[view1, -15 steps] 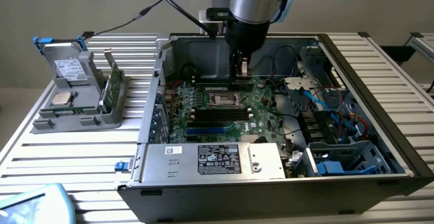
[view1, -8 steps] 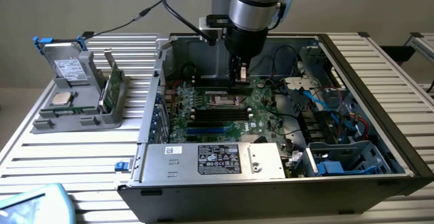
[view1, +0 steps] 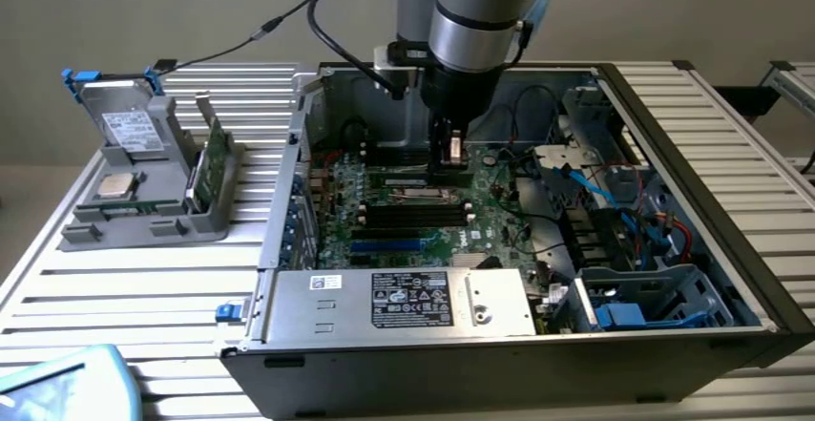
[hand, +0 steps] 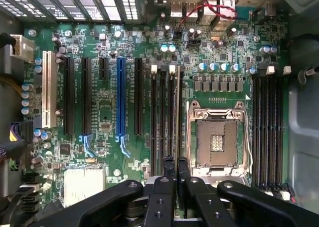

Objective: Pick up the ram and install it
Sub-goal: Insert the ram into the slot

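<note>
On a slatted metal counter (view1: 153,297), an open computer case (view1: 510,373) is set. The ram (hand: 178,112) is clamped edge-on between narrow jaws, over the motherboard (hand: 105,112), just beside the processor socket (hand: 215,137).

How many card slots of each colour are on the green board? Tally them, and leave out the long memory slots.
White card slot: 1
Blue card slot: 1
Black card slots: 4, one of them short
Total: 6
</note>
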